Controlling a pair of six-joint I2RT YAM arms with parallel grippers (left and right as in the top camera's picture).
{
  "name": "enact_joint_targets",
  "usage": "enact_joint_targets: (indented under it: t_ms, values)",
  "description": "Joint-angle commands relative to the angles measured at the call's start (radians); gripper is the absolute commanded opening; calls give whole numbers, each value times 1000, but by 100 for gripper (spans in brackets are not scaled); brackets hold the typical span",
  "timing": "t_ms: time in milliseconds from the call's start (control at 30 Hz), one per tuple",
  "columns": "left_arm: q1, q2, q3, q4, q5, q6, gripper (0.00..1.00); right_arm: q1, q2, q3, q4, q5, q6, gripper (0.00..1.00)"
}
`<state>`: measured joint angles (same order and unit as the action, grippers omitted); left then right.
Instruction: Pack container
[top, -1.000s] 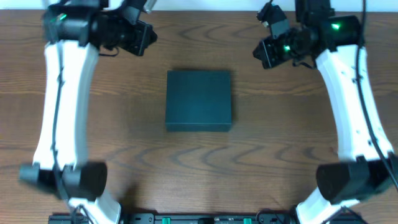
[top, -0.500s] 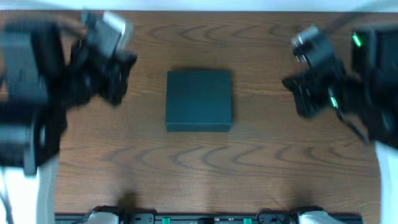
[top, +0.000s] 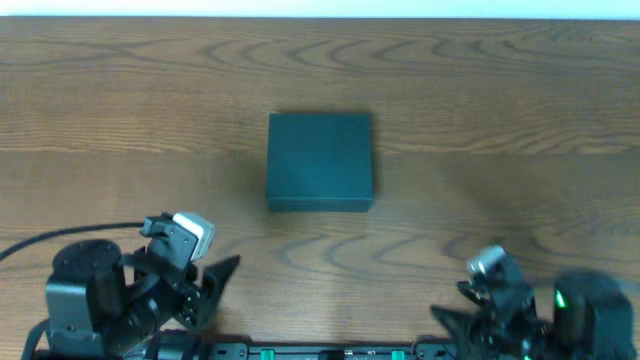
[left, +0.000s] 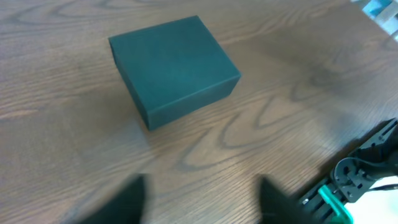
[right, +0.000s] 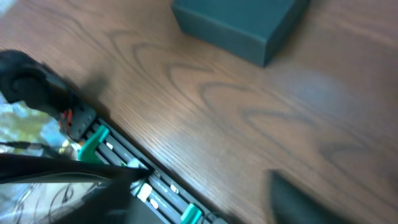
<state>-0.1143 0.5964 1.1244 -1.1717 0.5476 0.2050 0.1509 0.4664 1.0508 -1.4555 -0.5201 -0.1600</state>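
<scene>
Teal-black matte container (top: 320, 160), lid shut, flat at mid worktop (top: 500, 100); open wood on all 4 sides. Left fingers (left: 127, 202), right fingers (right: 305, 199) released, spread wide, at near edge, well apart from container.

Your left tool (top: 212, 290) sits low at about 7 o'clock, fingers spread with nothing between them. Your right tool (top: 462, 306) sits near 5 o'clock, its blurred fingers apparently parted too, holding nothing.

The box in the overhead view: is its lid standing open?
No, the box sits closed on the table, its flat dark top covering it fully.
</scene>
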Motion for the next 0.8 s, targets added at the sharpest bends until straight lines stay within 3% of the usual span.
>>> enact_joint_targets:
  t_ms: [0, 700, 767]
  values:
    - [-4, -10, 1, -14, 22, -39, 95, 8, -55, -4, 3, -30, 85, 99]
    - [-10, -26, 0, -59, 16, -34, 95, 8, -71, -4, 0, -30, 85, 99]
    - [-9, -56, -2, -58, -53, 1, 95, 8, -71, -4, 0, -30, 85, 99]
